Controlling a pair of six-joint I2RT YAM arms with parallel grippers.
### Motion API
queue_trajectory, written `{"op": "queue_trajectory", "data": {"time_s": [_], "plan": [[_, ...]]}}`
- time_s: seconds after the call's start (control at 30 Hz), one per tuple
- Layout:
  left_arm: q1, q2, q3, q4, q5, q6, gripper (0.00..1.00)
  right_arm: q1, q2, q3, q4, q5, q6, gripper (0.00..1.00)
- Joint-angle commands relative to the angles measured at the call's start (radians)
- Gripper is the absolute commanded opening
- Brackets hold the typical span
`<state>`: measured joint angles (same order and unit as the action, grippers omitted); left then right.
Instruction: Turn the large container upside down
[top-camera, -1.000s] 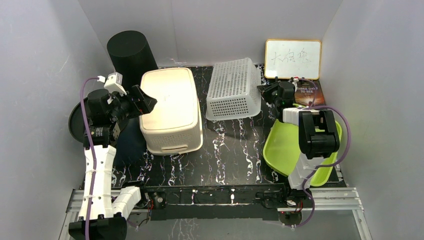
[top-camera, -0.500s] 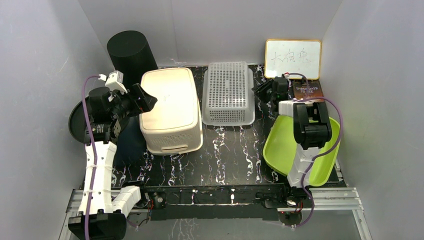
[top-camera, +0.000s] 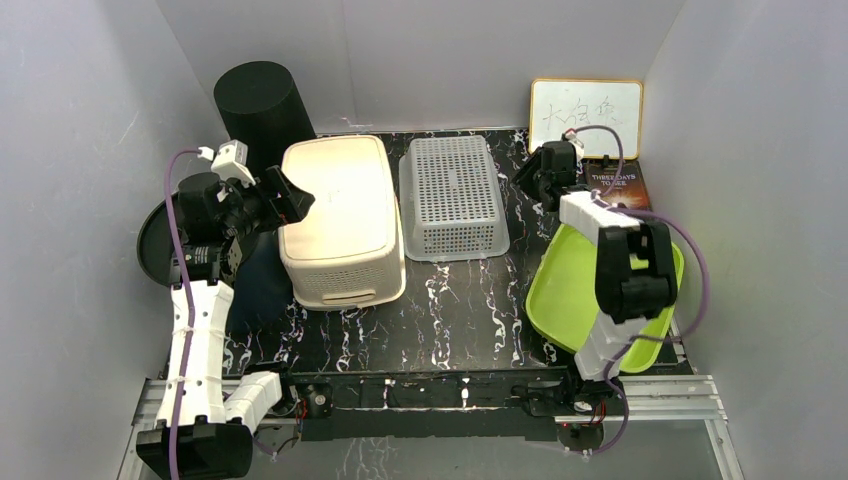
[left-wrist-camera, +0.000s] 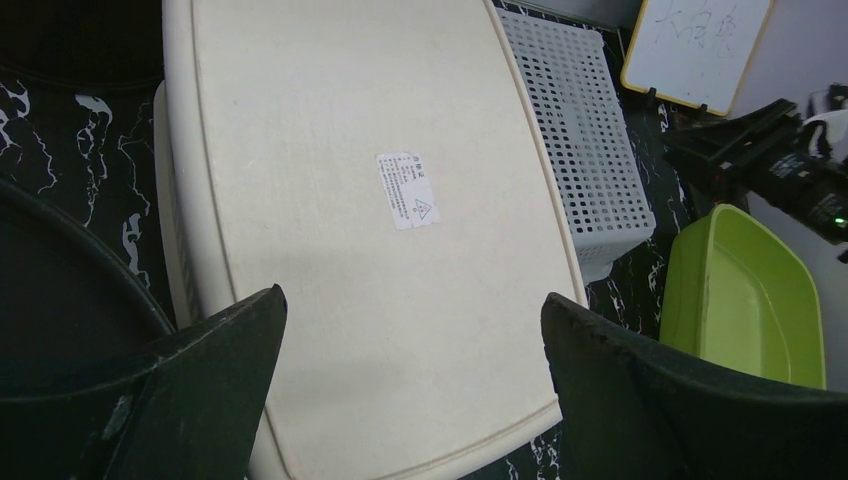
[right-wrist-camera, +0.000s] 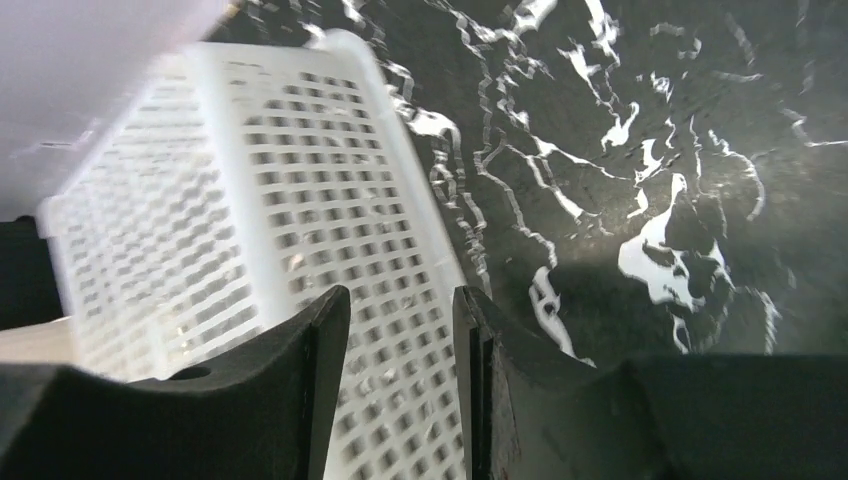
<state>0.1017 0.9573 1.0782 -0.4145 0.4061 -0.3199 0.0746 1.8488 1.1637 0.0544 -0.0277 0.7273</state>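
Large cream container (top-camera: 340, 215), bottom-up, beside upturned white basket (top-camera: 455, 195)

Ahead of the right gripper (top-camera: 524, 180), a thin strip of bare counter (top-camera: 470, 300) lies before the basket (top-camera: 453, 195). Whiteboard (top-camera: 585, 115) and book (top-camera: 617, 183) stand close behind it, the tray (top-camera: 590, 290) under its arm. Below the left gripper (left-wrist-camera: 410, 298) the bin (top-camera: 340, 215) blocks descent, and a cylinder (top-camera: 262, 105) stands just beyond. Bin and basket leave a narrow gap.
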Motion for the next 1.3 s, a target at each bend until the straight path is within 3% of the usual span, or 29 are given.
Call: {"op": "queue_trajectory", "data": {"time_s": [0.0,0.1,0.43,0.63,1.03,1.17,1.27], "plan": [[-0.003,0.014,0.009,-0.003,0.011,0.017,0.98,0.105,-0.27,0.032,-0.213,0.275,-0.157,0.41],[-0.003,0.026,0.007,0.001,0.018,0.025,0.98,0.157,-0.399,-0.029,-0.314,0.369,-0.194,0.41],[-0.003,0.029,0.023,0.007,0.063,0.025,0.98,0.17,-0.77,-0.305,-0.512,0.421,-0.15,0.45],[-0.003,0.013,0.018,0.004,0.101,0.015,0.98,0.171,-0.774,-0.391,-0.597,0.334,-0.163,0.46],[-0.003,-0.02,0.01,-0.032,0.094,0.029,0.98,0.171,-0.801,-0.541,-0.526,0.292,-0.11,0.44],[-0.003,-0.026,-0.001,-0.035,0.097,0.026,0.98,0.17,-0.77,-0.525,-0.525,0.279,-0.1,0.31],[-0.003,-0.029,0.005,-0.042,0.088,0.033,0.98,0.171,-0.773,-0.523,-0.506,0.268,-0.1,0.06]]}}
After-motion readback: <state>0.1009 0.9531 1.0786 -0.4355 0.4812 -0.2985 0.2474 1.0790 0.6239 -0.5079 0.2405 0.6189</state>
